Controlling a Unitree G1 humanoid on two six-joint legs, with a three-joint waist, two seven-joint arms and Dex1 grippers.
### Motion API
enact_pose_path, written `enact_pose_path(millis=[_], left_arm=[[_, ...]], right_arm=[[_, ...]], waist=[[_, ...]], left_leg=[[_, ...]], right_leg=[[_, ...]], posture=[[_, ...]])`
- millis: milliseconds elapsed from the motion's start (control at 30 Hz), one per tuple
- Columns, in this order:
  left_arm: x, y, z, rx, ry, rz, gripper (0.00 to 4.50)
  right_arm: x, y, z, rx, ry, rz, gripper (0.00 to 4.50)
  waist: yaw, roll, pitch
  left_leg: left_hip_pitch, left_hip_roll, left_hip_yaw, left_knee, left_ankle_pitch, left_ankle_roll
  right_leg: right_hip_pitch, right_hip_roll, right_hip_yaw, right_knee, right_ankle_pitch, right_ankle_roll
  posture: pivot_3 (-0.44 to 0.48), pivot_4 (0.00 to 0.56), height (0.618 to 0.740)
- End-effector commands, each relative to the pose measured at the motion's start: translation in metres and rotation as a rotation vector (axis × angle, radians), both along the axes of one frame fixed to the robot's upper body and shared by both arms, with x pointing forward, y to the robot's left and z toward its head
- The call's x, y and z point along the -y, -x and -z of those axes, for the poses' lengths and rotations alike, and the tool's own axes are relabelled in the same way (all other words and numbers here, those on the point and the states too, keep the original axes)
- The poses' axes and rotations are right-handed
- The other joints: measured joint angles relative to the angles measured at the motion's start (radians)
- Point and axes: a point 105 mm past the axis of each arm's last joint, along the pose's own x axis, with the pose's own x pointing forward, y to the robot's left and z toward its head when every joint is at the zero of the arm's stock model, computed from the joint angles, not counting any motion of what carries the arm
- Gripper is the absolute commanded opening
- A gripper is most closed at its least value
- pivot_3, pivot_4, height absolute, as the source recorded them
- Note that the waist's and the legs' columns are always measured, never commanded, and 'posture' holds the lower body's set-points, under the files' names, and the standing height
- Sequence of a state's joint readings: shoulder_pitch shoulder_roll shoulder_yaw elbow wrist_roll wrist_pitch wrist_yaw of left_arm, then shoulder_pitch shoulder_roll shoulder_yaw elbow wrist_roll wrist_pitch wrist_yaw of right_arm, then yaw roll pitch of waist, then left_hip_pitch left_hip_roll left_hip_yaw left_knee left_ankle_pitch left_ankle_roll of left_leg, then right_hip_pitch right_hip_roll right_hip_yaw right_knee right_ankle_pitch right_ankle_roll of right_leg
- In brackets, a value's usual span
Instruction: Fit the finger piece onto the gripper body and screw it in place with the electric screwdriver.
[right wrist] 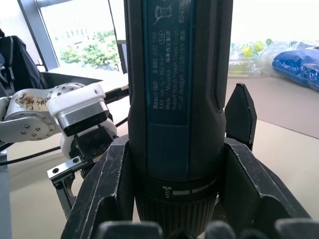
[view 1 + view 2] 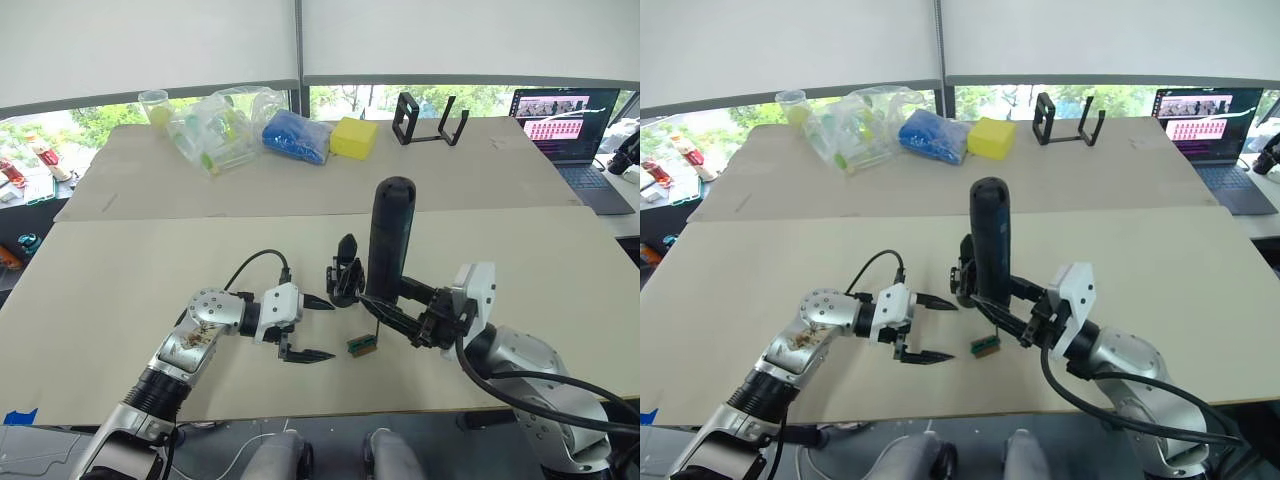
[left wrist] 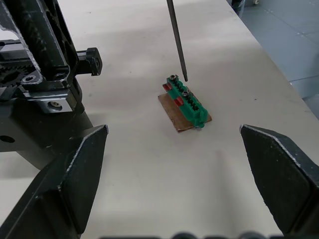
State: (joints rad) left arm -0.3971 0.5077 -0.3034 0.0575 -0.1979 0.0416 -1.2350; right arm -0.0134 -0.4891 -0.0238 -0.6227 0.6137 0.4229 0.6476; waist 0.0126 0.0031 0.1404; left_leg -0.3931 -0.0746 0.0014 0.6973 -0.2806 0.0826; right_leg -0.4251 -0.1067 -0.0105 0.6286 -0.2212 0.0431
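Observation:
My right gripper (image 2: 383, 303) is shut on the electric screwdriver (image 2: 390, 240), a thick black cylinder held upright at the table's middle. Its thin metal bit (image 3: 176, 40) points down at a small green-and-brown block (image 2: 362, 345). The tip hangs just above one screw head on the block. The gripper body (image 2: 345, 273), black with one pointed finger sticking up, stands just left of the screwdriver. My left gripper (image 2: 308, 329) is open beside it, its fingers (image 3: 75, 184) either side of the green block (image 3: 187, 102) and short of it. The loose finger piece is out of view.
On the rear table lie clear plastic bags (image 2: 222, 125), a cup (image 2: 153, 104), a blue bag (image 2: 297, 136), a yellow sponge (image 2: 353, 138) and a black stand (image 2: 430, 120). A laptop (image 2: 565, 120) sits at the far right. The table's front edge (image 2: 330, 412) runs close below my grippers.

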Motion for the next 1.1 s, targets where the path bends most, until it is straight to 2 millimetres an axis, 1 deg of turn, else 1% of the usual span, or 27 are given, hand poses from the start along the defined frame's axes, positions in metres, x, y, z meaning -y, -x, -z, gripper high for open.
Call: enact_pose_path(millis=[33,233,600,1100], left_arm=[[-0.001,-0.003,-0.009,0.039,0.015,0.003,4.50],[0.000,-0.001,-0.009,0.035,0.018,0.010,4.50],[0.004,0.001,-0.008,0.031,0.022,0.021,4.50],[0.002,0.001,-0.009,0.033,0.019,0.021,4.50]], right_arm=[[-0.003,0.007,-0.032,0.133,-0.044,-0.020,1.91],[-0.002,0.004,-0.026,0.124,-0.031,-0.006,1.91],[-0.005,0.003,-0.025,0.114,-0.033,-0.006,1.91],[-0.002,0.002,-0.021,0.109,-0.025,0.002,1.91]], waist=[[0.000,0.000,0.000],[0.001,0.000,0.000],[0.001,0.000,0.000],[0.001,0.000,0.000]], left_leg=[[0.000,0.000,0.000,0.000,0.000,0.000],[0.000,0.000,0.000,0.000,0.000,0.000],[0.000,0.000,0.000,0.000,0.000,0.000],[0.000,0.000,0.000,0.000,0.000,0.000]], right_leg=[[0.000,0.000,0.000,0.000,0.000,0.000],[0.000,0.000,0.000,0.000,0.000,0.000],[0.000,0.000,0.000,0.000,0.000,0.000],[0.000,0.000,0.000,0.000,0.000,0.000]], posture=[[0.000,0.150,0.740],[0.000,0.150,0.740],[0.000,0.150,0.740],[0.000,0.150,0.740]])
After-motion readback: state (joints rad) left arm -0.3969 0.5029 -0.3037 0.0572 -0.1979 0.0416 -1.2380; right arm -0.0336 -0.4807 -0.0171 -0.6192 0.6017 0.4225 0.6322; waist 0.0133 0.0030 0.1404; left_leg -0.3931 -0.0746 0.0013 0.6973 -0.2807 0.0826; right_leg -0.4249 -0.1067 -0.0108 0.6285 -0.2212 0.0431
